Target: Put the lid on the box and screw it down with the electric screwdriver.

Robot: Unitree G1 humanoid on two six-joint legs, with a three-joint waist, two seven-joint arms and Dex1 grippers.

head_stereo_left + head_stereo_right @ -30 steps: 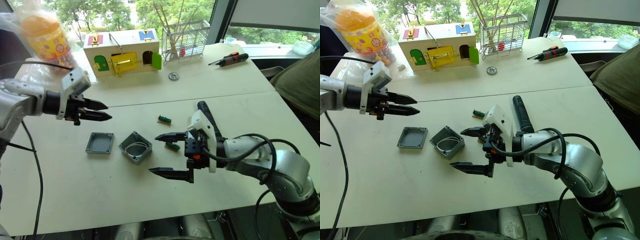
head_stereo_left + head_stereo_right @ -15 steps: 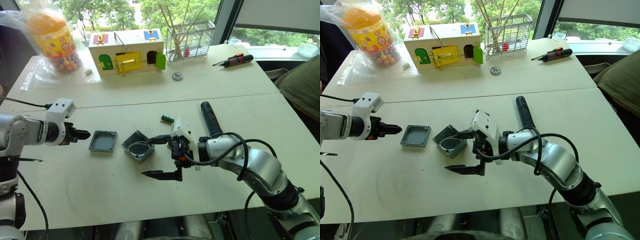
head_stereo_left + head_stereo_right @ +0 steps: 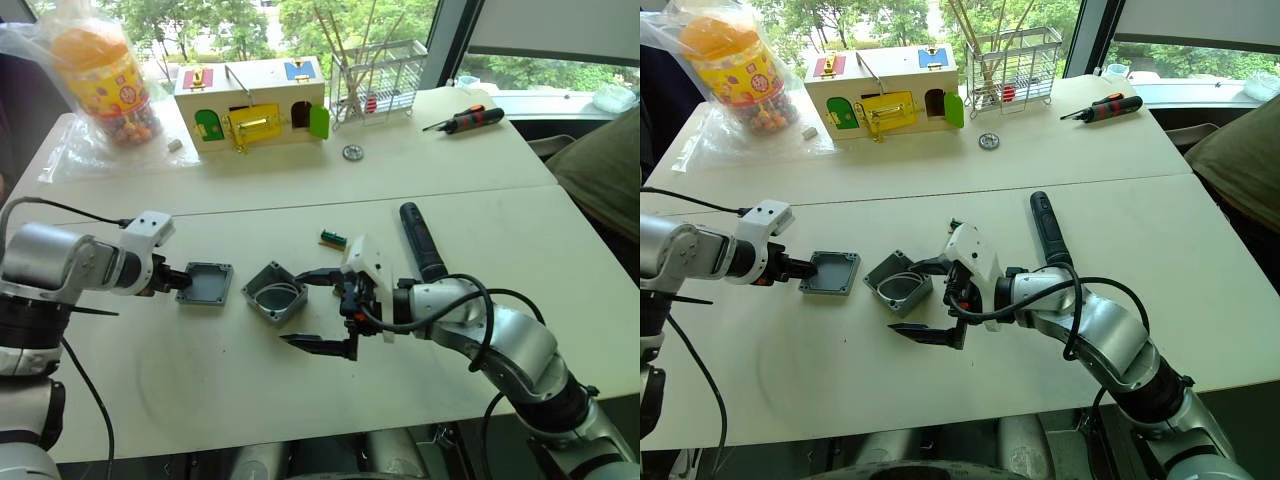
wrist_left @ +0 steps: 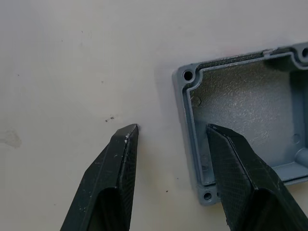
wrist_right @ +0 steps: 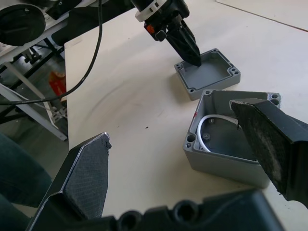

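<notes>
While the left gripper (image 4: 168,132) stands parted astride the near rim of the lid (image 3: 205,283), one finger over the bare table (image 3: 150,380) and the other inside the lid's shallow hollow, the step in hand looks to be the pickup of that lid. To do it well, the jaws should settle square to the rim wall between the two corner screw holes and close only once the inner finger rests low against the wall, so the plate does not tip or skid. The box (image 3: 272,295) lies just to the right of the lid, open side up with white wire coiled inside, and the right gripper (image 3: 320,310) waits wide open around its far corner, holding nothing; its upper finger sits over the box rim, which crowds the landing spot. The electric screwdriver (image 3: 422,241) lies behind the right wrist, near a small green part (image 3: 331,239). Open tabletop lies on the outer side of the left gripper and in front of both, well clear of the table's front edge, leaving room to lift and carry across.
</notes>
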